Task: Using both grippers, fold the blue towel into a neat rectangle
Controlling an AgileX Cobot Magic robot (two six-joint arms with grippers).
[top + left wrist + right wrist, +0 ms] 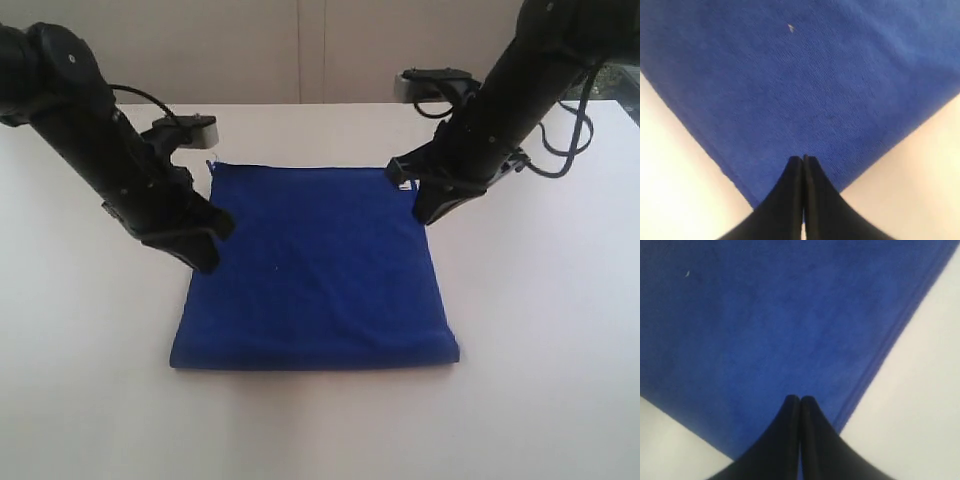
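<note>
The blue towel (315,270) lies flat on the white table as a folded, roughly square sheet, with a doubled edge toward the front. My left gripper (207,262) hovers at the towel's left edge, fingers pressed together. In the left wrist view this gripper (803,159) is shut over the blue towel (805,85) near one corner, nothing between the fingers. My right gripper (426,216) is at the towel's far right corner. The right wrist view shows that gripper (799,399) shut too, tips over the blue towel (765,330) close to its hemmed edge.
White table (540,330) stretches all round the towel. A small white tag (211,164) shows at the towel's far right corner. A wall stands behind the table. Both black arms slant down from the upper corners.
</note>
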